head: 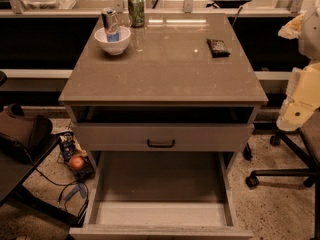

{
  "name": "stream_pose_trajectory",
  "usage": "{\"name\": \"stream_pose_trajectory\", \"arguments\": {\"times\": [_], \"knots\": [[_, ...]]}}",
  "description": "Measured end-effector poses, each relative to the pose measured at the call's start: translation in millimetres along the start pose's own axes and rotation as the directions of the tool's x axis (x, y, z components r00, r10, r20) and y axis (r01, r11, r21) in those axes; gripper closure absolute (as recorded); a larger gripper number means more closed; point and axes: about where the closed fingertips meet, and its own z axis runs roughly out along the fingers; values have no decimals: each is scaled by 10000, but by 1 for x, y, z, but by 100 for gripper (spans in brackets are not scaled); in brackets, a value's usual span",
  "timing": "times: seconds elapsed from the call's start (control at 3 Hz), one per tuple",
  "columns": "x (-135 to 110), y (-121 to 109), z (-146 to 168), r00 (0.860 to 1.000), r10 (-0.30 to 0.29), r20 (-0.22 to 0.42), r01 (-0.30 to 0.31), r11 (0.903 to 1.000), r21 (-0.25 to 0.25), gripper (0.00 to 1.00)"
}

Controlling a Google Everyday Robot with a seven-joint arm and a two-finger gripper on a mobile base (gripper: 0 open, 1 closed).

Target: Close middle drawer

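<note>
Whether the gripper's claw is wide, narrow or holding anything cannot be told. Cream-white and pale yellow arm segments show at the right edge, beside the cabinet's right-hand corner and apart from every drawer.

The grey-brown square cabinet with a glossy flat top [165, 74] stands centre frame. The middle drawer [160, 215], a wide grey-beige tray with low side walls, is pulled far out toward the camera. Its front edge runs along the bottom of the frame and its handle is out of sight. Directly above it sits the taller-fronted upper drawer [115, 136], bearing a black bar handle [161, 143] at its centre. A dark gap shows between this front and the cabinet top.

On the top, at the rear left, a white round bowl [113, 40] holds a silver-and-blue drink can [110, 20], which stands upright in it. A green drink can [136, 10] stands just behind and to the right of the bowl. A small dark flat packet [218, 47] lies toward the rear right.

On the speckled floor [272, 209], left of the cabinet, a red round fruit [77, 162] rests on a dark object. A brown bag [22, 131] sits further left. To the right, a black wheeled chair base [280, 174] stands near the open drawer's side.
</note>
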Motion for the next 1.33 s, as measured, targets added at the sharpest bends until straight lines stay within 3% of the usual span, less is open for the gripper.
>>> {"name": "stream_pose_trajectory", "arguments": {"times": [0.67,1.0,1.33], "knots": [[1,-5,-13,9997,183,-158,-179,9995,259,0],[22,10,-15,9986,514,150,-520,9976,456,0],[54,45,0,9913,955,908,-1009,9933,571,0]]}}
